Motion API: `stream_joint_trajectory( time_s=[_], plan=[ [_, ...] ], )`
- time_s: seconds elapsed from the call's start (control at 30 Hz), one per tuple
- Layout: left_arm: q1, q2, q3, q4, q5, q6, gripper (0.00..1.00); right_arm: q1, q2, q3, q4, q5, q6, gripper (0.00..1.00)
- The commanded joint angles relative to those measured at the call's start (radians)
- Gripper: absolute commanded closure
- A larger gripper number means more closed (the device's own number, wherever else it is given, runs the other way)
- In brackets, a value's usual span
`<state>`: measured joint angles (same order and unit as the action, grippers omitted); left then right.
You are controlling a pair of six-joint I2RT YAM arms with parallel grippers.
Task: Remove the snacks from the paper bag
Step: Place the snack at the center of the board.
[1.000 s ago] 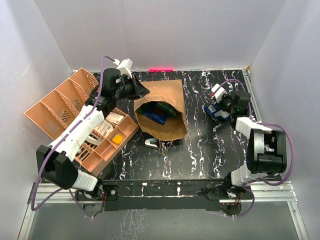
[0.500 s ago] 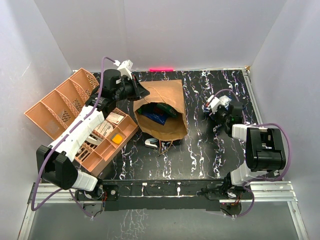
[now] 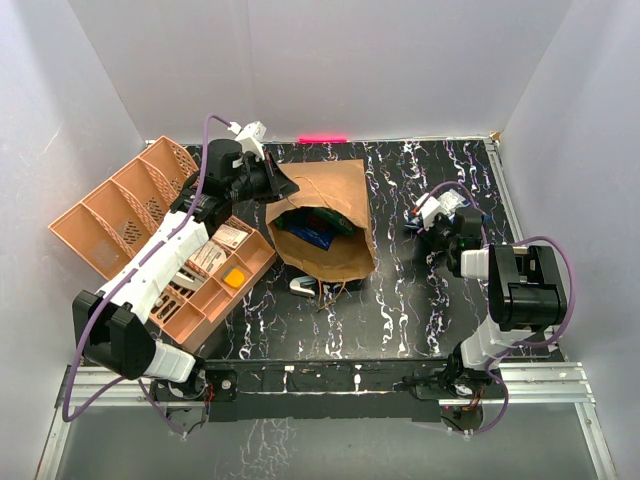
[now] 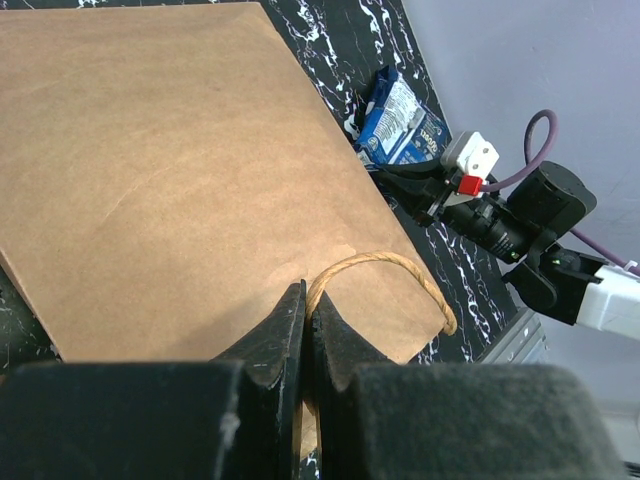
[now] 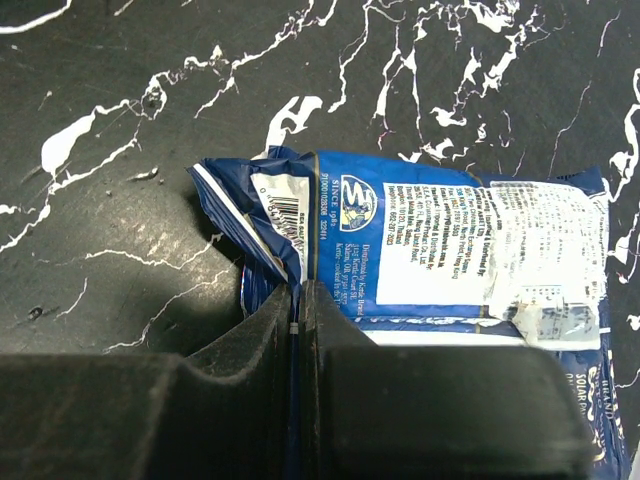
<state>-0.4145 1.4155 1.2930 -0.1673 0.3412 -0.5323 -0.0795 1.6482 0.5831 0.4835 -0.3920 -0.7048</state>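
Observation:
The brown paper bag (image 3: 335, 190) lies on its side at mid table, its mouth facing the near edge. Inside the mouth show a dark blue snack packet (image 3: 305, 233) and a green one (image 3: 333, 220). My left gripper (image 3: 283, 183) is shut on the bag's twisted loop handle (image 4: 385, 265), and the bag's flat side (image 4: 150, 150) fills the left wrist view. My right gripper (image 3: 443, 218) is shut on the edge of a blue snack packet (image 5: 450, 250), which lies just over the black marbled table to the right of the bag. That packet also shows in the left wrist view (image 4: 400, 125).
An orange divided tray (image 3: 120, 215) stands tilted at the left, and its lower part (image 3: 215, 290) holds small items. A small white and silver item (image 3: 300, 287) lies in front of the bag's mouth. White walls close the table on three sides.
My right wrist has turned and shifted slightly left and down with the blue packet, while its forearm folded in. The left arm and the bag have not moved.

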Motion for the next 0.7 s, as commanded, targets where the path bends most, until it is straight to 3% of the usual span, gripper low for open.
stream_joint_trajectory(
  time_s=[0.0, 0.07, 0.23, 0.37, 0.43, 0.5, 0.67],
  plan=[
    [0.004, -0.041, 0.031, -0.009, 0.005, 0.012, 1.00, 0.000, -0.007, -0.008, 0.090, -0.009, 0.071, 0.93],
    [0.005, -0.039, 0.029, -0.003, 0.012, 0.007, 1.00, 0.001, -0.041, -0.001, 0.066, 0.002, 0.084, 0.92],
    [0.005, -0.035, 0.026, 0.003, 0.018, 0.003, 1.00, 0.000, -0.144, 0.040, -0.038, 0.073, 0.170, 0.37],
    [0.005, -0.035, 0.028, 0.008, 0.020, -0.003, 1.00, 0.002, -0.254, 0.036, -0.118, 0.042, 0.242, 0.33],
    [0.005, -0.035, 0.026, 0.011, 0.026, -0.005, 1.00, 0.014, -0.317, 0.051, -0.169, 0.048, 0.355, 0.33],
    [0.004, -0.034, 0.024, 0.016, 0.027, -0.007, 1.00, 0.082, -0.377, 0.062, -0.226, 0.087, 0.506, 0.33],
    [0.005, -0.030, 0.024, 0.013, 0.022, -0.001, 1.00, 0.261, -0.523, 0.005, -0.274, 0.079, 0.685, 0.30]
  ],
)
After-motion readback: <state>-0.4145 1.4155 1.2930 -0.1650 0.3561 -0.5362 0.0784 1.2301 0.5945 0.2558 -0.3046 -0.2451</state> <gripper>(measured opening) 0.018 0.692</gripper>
